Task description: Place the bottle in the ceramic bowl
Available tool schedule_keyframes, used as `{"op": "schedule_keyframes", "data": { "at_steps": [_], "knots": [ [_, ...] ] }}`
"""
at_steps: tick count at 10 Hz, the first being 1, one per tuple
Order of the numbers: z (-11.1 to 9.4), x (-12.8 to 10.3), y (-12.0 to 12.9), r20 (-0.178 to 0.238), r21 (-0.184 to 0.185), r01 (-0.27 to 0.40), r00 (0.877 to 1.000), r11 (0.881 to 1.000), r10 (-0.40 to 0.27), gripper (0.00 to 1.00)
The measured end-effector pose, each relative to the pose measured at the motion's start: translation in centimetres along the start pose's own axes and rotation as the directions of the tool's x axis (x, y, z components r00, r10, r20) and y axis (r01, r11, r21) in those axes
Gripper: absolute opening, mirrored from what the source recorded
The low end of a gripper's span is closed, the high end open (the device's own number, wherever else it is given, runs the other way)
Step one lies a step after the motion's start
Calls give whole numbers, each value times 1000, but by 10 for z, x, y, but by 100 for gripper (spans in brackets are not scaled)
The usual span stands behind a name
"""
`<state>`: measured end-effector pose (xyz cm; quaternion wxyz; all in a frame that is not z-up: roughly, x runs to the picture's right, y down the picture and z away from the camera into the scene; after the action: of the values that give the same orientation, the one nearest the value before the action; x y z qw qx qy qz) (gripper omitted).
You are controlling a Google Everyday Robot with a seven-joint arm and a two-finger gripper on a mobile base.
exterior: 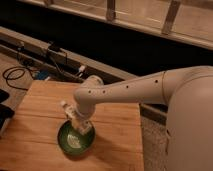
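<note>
The green ceramic bowl [75, 141] sits on the wooden table [35, 125], near its front middle. My gripper [80, 124] hangs at the end of the white arm [130, 90], just over the bowl's far rim. It is shut on the small white bottle [71, 114]. The bottle is tilted, with its narrow cap [64, 104] pointing up and to the left and its lower end over the bowl. The arm hides part of the bottle's body.
Black cables [15, 75] and a blue item lie on the floor behind the table's left side. A dark rail [60, 50] runs along the back. A dark object [5, 107] sits at the table's left edge. The table's right edge is near the arm's base.
</note>
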<state>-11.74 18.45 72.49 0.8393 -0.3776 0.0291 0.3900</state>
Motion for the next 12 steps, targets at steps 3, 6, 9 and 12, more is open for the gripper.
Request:
{"op": "schedule_keyframes", "data": {
  "at_steps": [3,6,9,12],
  "knots": [
    [12,25,17,-94,-33,32,995,999,-35,0],
    [12,25,17,-93,-33,31,995,999,-34,16],
    [13,25,18,-94,-33,34,995,999,-37,47],
    [13,25,18,-94,-34,34,995,999,-37,76]
  ]
}}
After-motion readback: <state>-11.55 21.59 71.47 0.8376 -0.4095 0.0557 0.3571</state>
